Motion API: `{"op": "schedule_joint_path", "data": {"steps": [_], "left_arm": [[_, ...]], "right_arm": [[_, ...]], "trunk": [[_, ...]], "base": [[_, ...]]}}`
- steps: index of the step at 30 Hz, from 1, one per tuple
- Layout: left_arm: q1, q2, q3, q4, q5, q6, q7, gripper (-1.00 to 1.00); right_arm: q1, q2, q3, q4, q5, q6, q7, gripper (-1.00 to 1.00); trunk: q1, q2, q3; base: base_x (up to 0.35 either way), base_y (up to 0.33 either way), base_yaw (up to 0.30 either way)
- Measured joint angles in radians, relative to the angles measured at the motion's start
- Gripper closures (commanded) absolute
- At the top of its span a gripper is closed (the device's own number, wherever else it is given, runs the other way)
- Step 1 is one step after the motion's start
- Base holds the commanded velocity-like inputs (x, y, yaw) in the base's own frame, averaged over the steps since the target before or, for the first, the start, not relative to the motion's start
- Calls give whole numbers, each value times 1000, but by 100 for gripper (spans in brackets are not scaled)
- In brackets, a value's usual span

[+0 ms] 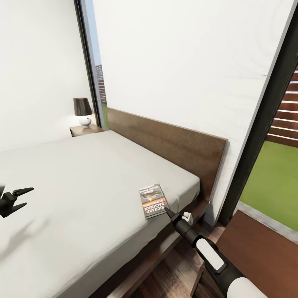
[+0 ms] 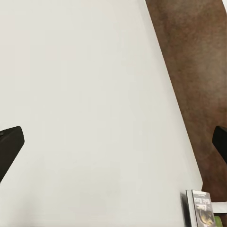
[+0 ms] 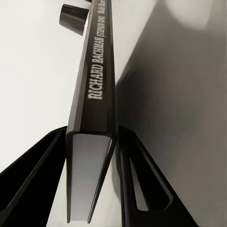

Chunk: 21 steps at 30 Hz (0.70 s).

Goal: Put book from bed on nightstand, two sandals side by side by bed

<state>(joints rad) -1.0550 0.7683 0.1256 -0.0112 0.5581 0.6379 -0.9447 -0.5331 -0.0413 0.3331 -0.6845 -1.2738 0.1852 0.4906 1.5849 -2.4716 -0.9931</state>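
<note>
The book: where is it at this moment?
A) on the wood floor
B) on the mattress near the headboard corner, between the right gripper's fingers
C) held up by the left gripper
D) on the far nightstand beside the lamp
B: the book lies on the bed, and the right gripper has its fingers on either side of the spine.

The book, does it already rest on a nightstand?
No, the book lies on the light-grey mattress near the headboard, while the nightstand carries just a lamp.
</note>
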Motion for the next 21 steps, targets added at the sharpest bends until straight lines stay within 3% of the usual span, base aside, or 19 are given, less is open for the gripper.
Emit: {"op": "schedule_joint_path", "data": {"steps": [18,21], "left_arm": [[0,0,0,0,0,0,0,-100],[0,0,1,0,0,0,0,-100]], "right_arm": [[0,-1,-1,0,-1,0,-1,100],[0,-1,-1,0,0,0,-1,100]], "trunk": [[0,0,0],[-11,21,9]], "base": [[0,0,0],[0,0,0]]}}
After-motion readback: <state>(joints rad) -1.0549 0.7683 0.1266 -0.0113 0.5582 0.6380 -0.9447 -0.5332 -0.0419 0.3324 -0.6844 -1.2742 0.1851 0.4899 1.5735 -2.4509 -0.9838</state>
